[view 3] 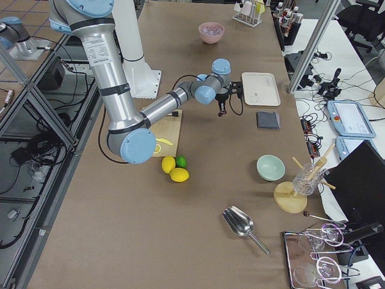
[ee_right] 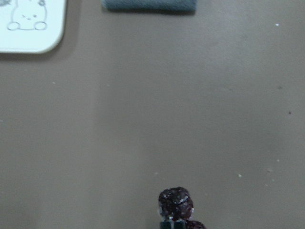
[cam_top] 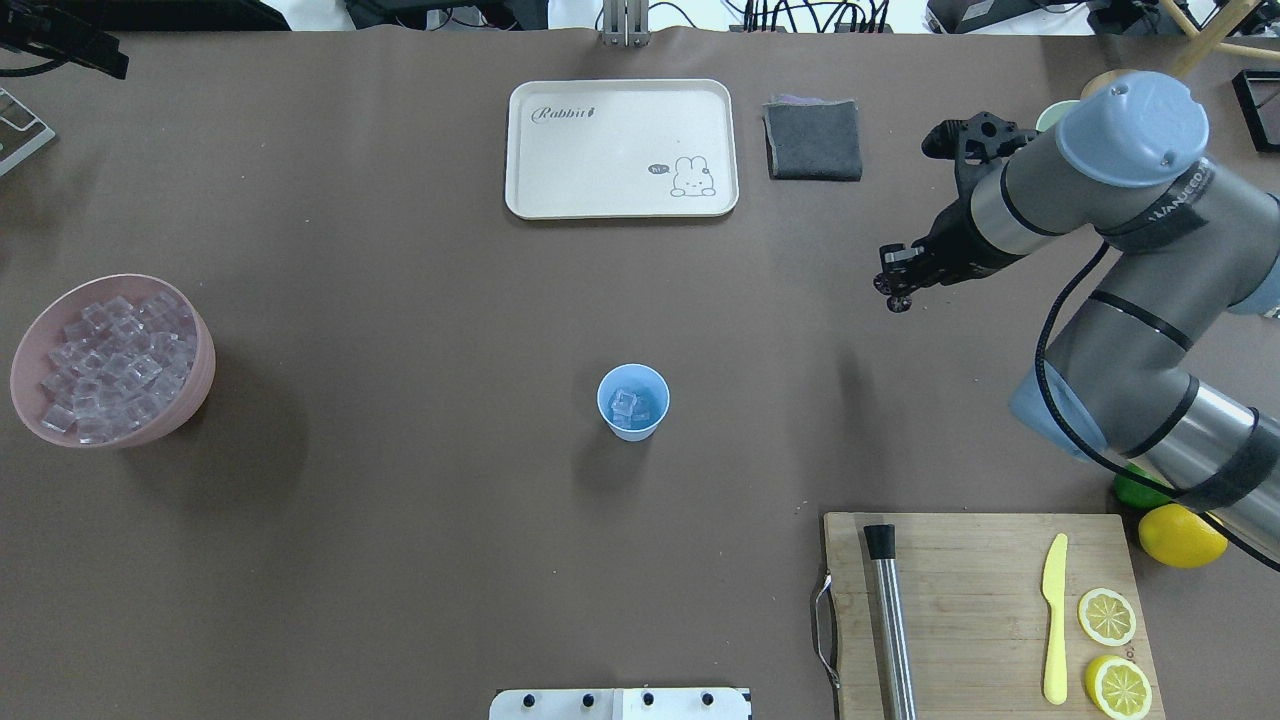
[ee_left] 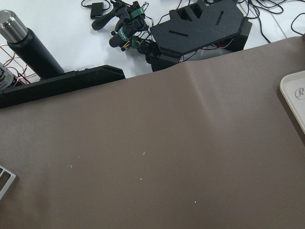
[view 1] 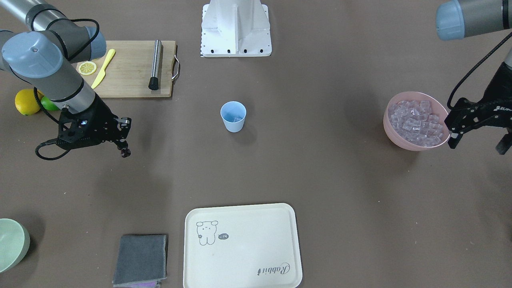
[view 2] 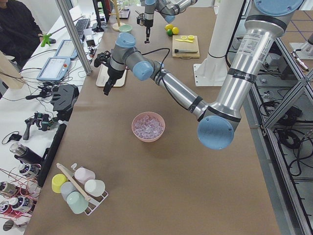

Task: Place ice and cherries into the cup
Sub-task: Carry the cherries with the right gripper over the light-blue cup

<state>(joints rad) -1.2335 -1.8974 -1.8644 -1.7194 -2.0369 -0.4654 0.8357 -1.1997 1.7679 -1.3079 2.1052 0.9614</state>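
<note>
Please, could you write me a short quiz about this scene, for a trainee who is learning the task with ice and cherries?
1. True or false: the small light blue plastic cup already holds some clear ice cubes.
2. What does the right gripper hold? A) nothing B) the dark maroon cherries C) one ice cube
3. Fill in: the round pink bowl, full of ice, stands on the robot's ____ side of the table.

Key: 1 true; 2 B; 3 left.
</note>
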